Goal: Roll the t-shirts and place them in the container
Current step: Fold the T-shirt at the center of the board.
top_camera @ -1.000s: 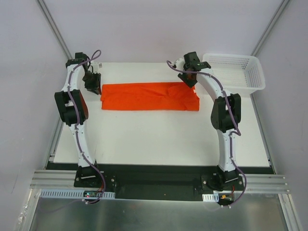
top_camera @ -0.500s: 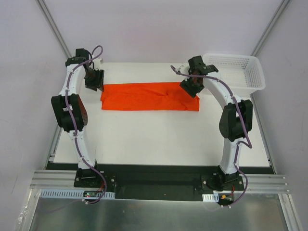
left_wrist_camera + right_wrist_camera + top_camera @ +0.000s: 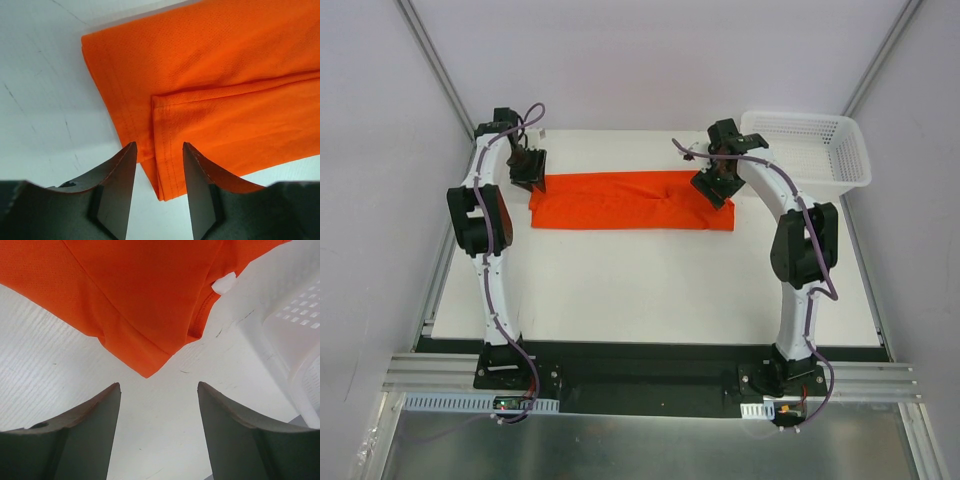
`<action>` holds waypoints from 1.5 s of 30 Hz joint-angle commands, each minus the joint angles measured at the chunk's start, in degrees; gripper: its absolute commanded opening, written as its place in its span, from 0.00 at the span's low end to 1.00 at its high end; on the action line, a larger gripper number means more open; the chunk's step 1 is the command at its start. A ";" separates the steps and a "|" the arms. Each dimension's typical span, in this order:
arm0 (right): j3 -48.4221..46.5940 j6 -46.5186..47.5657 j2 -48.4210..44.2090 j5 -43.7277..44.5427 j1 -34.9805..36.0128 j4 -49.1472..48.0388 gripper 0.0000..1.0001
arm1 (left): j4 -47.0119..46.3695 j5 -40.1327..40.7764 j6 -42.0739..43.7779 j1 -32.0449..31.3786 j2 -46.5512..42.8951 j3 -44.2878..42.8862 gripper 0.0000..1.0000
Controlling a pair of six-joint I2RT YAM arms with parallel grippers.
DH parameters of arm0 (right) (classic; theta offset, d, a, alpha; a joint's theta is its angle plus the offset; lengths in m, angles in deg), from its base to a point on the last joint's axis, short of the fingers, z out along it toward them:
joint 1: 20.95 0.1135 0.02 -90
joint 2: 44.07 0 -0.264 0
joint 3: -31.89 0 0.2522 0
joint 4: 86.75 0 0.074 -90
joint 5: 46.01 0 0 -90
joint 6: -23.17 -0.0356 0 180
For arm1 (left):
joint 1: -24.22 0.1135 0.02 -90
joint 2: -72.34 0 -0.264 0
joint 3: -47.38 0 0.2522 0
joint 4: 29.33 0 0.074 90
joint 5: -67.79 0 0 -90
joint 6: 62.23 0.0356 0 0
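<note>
Top external view: the orange-red t-shirt (image 3: 632, 200) lies flat as a long folded band across the far half of the worktop (image 3: 650, 280), running left to right. Its right end is near the white basket (image 3: 820, 150) at the far right corner.

The left end effector (image 3: 532, 172) hangs over the band's left end and the right end effector (image 3: 712, 185) over its right end. Both have their jaws apart and hold nothing. From the left wrist, the fingers straddle the near left corner, where a hemmed upper layer (image 3: 165, 145) lies over a lower one. Whether they touch the cloth I cannot tell. From the right wrist, the jaws stand over bare worktop with the shirt's pointed corner just ahead. A small white label (image 3: 223, 283) shows near the neckline seam.

The band lies far off, so the step in hand is probably taking hold of both ends to pull it nearer. To do it well:
- The left jaws should come down far enough to catch both layers at the corner. The thin fabric will likely slide if only the top hem is pinched.
- The pull should be even and square to the long edges, or the band will skew.
- The right end effector should grip the right end to keep the band taut, while staying clear of the basket wall.
</note>
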 commanded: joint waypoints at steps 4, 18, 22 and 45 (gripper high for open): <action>-0.85 -0.54 -0.18 -0.74 0.31 3.54 0.65 | 1.08 -1.64 -0.93 -0.53 -1.02 1.12 0.36; 0.21 4.21 9.05 0.67 0.49 3.79 0.51 | 0.91 1.97 -1.02 -0.44 -9.80 20.17 0.36; 4.68 3.59 6.34 -1.61 0.49 5.47 0.42 | -0.14 0.91 -1.89 -0.44 -14.47 28.45 0.34; 0.77 -5.19 -9.50 -10.76 -1.89 12.76 0.67 | -2.17 -3.49 2.31 -0.27 -30.84 36.31 0.39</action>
